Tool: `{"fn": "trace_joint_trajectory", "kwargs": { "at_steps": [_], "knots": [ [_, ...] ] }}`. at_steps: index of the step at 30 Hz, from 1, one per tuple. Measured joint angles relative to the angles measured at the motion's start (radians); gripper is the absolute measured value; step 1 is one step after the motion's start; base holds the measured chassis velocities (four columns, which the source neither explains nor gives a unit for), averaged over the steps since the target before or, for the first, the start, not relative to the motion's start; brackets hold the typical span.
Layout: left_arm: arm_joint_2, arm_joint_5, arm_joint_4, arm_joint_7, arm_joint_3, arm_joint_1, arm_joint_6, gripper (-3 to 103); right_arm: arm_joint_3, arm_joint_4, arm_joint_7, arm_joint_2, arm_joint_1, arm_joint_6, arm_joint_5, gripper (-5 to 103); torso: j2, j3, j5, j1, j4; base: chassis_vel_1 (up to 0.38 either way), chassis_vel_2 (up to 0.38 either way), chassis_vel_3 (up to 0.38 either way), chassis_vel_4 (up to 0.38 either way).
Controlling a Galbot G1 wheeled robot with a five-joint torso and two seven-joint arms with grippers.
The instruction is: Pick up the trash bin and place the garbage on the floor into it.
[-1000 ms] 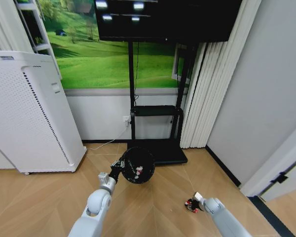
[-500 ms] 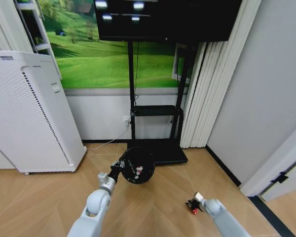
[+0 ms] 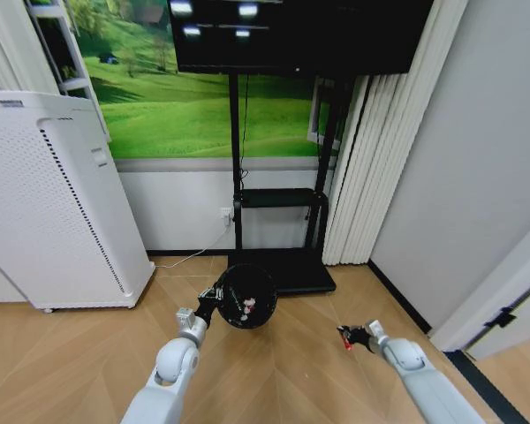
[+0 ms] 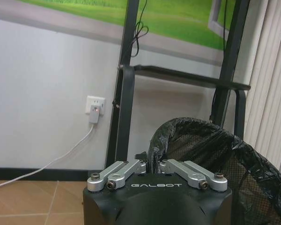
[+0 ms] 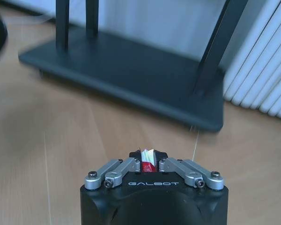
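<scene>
The trash bin [image 3: 247, 296] sits in front of the TV stand [image 3: 278, 265], held at its rim by the left gripper [image 3: 214, 296] — litter lies inside it. To its right, the right gripper [image 3: 353, 336] holds a wrapper [image 3: 345, 337] above the floor [image 3: 283, 380]. The white appliance [image 3: 53, 203] stands far left, curtains [image 3: 371, 159] behind right.

Even, bright indoor light, soft shadows. Ceiling lamps glare as white patches on the dark screen [image 3: 291, 31]. Head view is wide-angle: curtain [image 3: 380, 141] and wall lines bow and lean toward the edges. Right wrist view: gripper housing sharp, red-and-white wrapper [image 5: 148, 161] between its tips fairly clear, stand base [image 5: 131, 75] and floor [image 5: 61, 136] beyond the gripper smeared and blurred. Left wrist view crisp; wall [image 4: 47, 70] beyond the gripper evenly lit, trash bin [image 4: 215, 154] liner shows faint sheen.
</scene>
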Motion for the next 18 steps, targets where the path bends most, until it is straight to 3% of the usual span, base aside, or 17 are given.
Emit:
{"fn": "trace_joint_trajectory", "kwargs": {
  "at_steps": [7, 9, 13, 18],
  "knots": [
    [0.006, 0.005, 0.073, -0.005, 0.010, -0.027, -0.004, 7, 0.119, 0.227, 0.049, 0.034, 0.004, -0.026, 0.151, 13, 0.000, 0.000, 0.0003, 0.000, 0.0005, 0.000, 0.000, 0.000, 0.000],
    [0.002, 0.001, 0.108, -0.011, 0.027, -0.047, -0.004, 7, 0.145, 0.376, 0.063, 0.052, -0.003, -0.089, 0.233, 13, 0.000, 0.000, -0.0002, 0.000, 0.0005, 0.000, 0.000, 0.000, 0.000],
    [-0.012, 0.003, 0.132, -0.012, 0.049, -0.070, -0.004, 7, 0.107, 0.520, 0.088, 0.068, -0.030, -0.123, 0.268, 13, 0.000, 0.000, -0.0002, 0.000, -0.0004, 0.000, 0.000, 0.000, 0.000],
    [-0.033, 0.021, 0.164, -0.011, 0.083, -0.092, -0.003, 7, 0.012, 0.614, 0.134, 0.102, -0.034, -0.132, 0.270, 13, 0.000, 0.000, -0.0001, 0.000, 0.0003, 0.000, 0.000, 0.000, 0.000]
  ]
}}
